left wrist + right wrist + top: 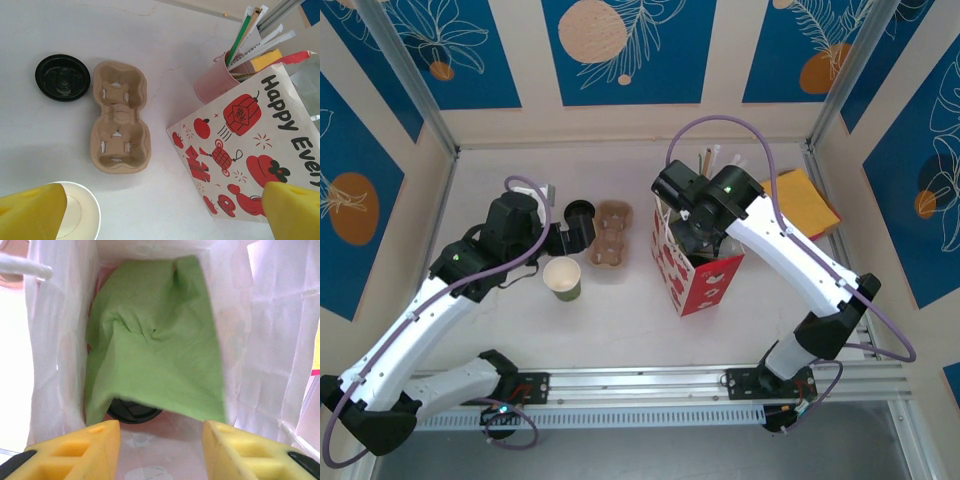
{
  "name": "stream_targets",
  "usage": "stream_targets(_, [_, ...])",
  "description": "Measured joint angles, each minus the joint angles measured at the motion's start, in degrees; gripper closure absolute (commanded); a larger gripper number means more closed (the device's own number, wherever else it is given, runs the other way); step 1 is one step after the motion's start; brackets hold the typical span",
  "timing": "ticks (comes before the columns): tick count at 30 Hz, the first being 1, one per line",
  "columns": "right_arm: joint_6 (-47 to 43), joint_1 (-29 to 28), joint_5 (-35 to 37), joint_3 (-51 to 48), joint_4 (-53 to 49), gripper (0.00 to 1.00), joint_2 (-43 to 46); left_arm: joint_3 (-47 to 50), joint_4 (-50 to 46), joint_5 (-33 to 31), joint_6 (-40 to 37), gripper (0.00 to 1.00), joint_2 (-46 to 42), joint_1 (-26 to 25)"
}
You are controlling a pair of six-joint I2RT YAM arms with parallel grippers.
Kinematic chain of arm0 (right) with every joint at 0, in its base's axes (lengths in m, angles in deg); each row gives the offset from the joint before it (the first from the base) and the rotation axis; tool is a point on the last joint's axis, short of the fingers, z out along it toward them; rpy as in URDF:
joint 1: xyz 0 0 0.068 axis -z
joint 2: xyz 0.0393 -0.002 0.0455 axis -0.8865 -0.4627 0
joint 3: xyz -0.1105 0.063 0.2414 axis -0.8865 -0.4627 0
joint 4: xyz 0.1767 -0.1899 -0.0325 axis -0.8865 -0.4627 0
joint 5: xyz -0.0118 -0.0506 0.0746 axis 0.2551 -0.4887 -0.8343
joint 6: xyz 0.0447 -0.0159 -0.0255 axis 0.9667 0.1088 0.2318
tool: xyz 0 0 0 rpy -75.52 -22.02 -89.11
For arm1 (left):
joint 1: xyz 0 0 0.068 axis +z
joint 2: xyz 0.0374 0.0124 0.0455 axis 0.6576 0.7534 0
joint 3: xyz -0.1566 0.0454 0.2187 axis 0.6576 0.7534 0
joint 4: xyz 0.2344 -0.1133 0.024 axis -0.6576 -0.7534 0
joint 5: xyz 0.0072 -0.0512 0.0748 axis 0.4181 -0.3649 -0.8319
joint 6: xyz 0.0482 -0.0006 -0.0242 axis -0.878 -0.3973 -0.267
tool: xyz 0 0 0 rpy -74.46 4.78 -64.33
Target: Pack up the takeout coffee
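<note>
Inside the red-and-white bag [265, 330], a crumpled green cloth [150, 350] is seen from the right wrist. Under its lower edge, at the bag's bottom, the round black lid of the takeout coffee [132, 412] is glimpsed; the cup body is hidden. The right jaws are held partly apart over the bag's mouth, with nothing gripped between them. From the top view that mouth is covered by the right arm [720, 205], so the contents cannot be made out there.

Just behind the bag, a pink tin [217, 82] is filled with straws and stirrers. Left of the bag, a cardboard cup carrier [120, 124] is laid on the tabletop [165, 35] with its wells unfilled, and a loose black lid [63, 77] is placed left of the carrier. A lidless cup [562, 278] with a cream inside is stood left of the bag. The left jaws are spread wide and hold nothing; in the left wrist view one finger overlaps that cup's rim.
</note>
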Motion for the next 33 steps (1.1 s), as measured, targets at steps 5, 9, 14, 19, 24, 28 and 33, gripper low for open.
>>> stream_targets(5, [0.0, 0.0, 0.7, 1.2, 0.0, 0.47, 0.0, 0.0, -0.1, 0.0, 0.0, 0.0, 0.0, 0.0])
stream_targets(9, [-0.1, 0.0, 1.6, 2.0, 0.2, 0.37, 0.2, 0.0, -0.1, 0.0, 0.0, 0.0, 0.0, 0.0])
stream_targets(14, [-0.8, 0.5, 3.0, 2.2, 3.2, 0.22, 3.0, 0.0, -0.3, -1.0, 0.0, 0.0, 0.0, 0.0])
stream_targets(19, [-1.9, 3.6, 4.1, 2.1, 9.0, 0.06, 8.6, -0.4, -1.8, -2.6, -0.5, 0.0, 0.0, 0.0])
stream_targets(24, [-1.9, 11.6, 4.4, -1.6, 17.5, 0.01, 15.9, -2.1, -3.7, -4.6, -1.5, 0.0, 0.0, 0.0])
stream_targets(28, [-0.8, 21.5, 2.6, -7.7, 23.7, 0.01, 21.2, -3.8, -4.4, -5.8, -1.6, 0.0, 0.2, 0.0])
stream_targets(33, [0.4, 33.3, -1.4, -17.7, 31.0, 0.01, 26.8, -6.2, -5.4, -7.9, -2.9, 0.0, 1.5, 0.0])
